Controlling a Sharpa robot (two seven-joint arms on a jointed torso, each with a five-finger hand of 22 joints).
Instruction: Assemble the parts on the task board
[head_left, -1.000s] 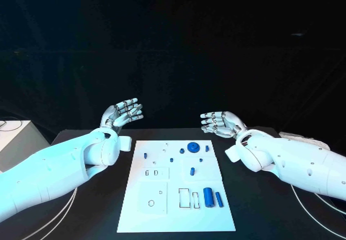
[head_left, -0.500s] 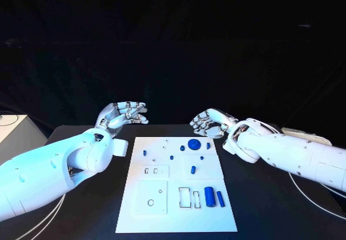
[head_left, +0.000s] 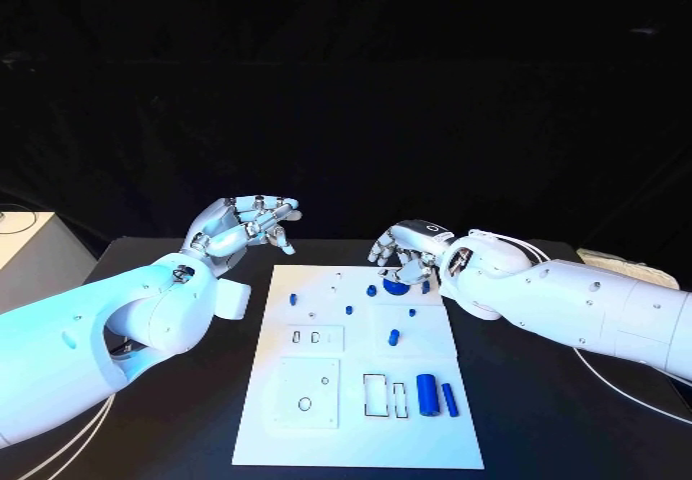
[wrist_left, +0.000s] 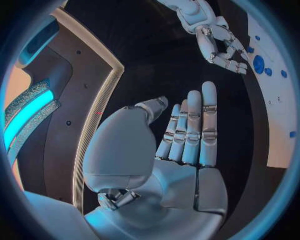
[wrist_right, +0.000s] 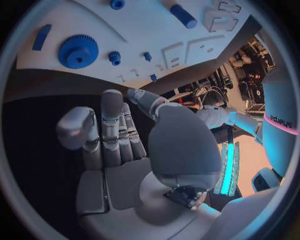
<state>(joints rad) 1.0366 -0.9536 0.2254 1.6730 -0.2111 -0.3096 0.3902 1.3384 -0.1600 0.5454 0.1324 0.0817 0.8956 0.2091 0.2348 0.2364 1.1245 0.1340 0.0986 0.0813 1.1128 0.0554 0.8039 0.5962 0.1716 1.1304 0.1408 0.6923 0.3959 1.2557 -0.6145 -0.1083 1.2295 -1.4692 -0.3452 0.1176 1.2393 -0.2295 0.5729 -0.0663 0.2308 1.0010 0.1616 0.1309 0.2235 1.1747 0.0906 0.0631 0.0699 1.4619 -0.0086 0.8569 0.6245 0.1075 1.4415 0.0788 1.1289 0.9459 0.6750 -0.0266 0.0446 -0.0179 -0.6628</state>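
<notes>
- Blue toothed plastic gear (wrist_right: 78, 51) lies flat at the far end of the white task board (head_left: 361, 430); looks light, rigid, slippery — best pinched across its toothed rim.
- Right hand (head_left: 407, 257) hovers above it, fingers curled, holding nothing.
- Left hand (head_left: 248, 226) hangs off-board, fingers loose, empty.

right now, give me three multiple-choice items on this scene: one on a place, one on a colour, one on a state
1. Where is the right hand?
A. over the far edge of the task board, by the gear
B. over the board's near edge
C. off the table

2. What colour is the gear?
A. red
B. blue
C. yellow

3. What does the left hand hold?
A. the gear
B. a blue cylinder
C. nothing

Answers: 1 A, the head view shows it above the far end; 2 B, the right wrist view shows a blue toothed disc; 3 C, the left wrist view shows a bare palm and fingers.
</notes>
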